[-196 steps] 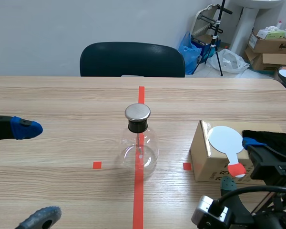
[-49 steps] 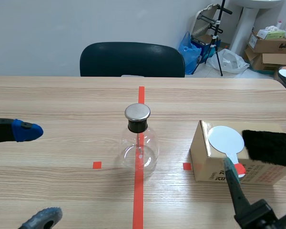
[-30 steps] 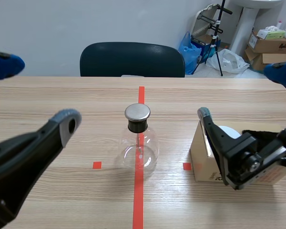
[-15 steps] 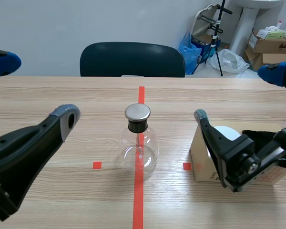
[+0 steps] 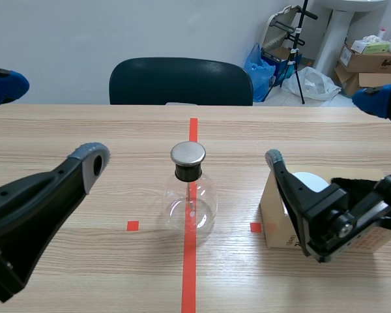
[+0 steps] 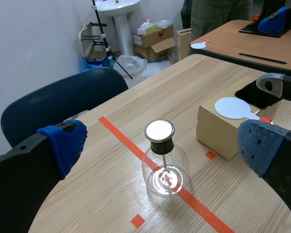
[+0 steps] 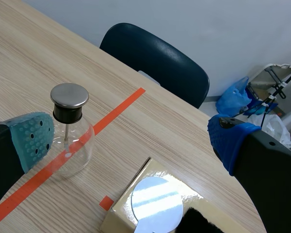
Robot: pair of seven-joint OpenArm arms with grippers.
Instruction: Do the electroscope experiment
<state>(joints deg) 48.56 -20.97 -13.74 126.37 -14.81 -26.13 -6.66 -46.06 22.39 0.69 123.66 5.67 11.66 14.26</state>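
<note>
Right wrist view: my right hand point(image 7: 131, 141) gapes wide, empty; electroscope point(image 7: 69, 127) stands on the red tape line point(image 7: 111, 114). Recommend a square descent onto the white disc point(image 7: 153, 203) (handle end) atop the box point(image 7: 117, 214).

Bright, even indoor light; no hard shadows anywhere on the table point(image 5: 85, 130). Glass flask point(image 5: 190, 199), ahead of left gripper point(image 6: 162, 148), casts barely a soft shade at its base and shows small glints; its metal cap point(image 5: 188, 154) shines pale. White disc point(image 7: 150, 198), just ahead of right gripper point(image 7: 131, 138), carries banded glare.
</note>
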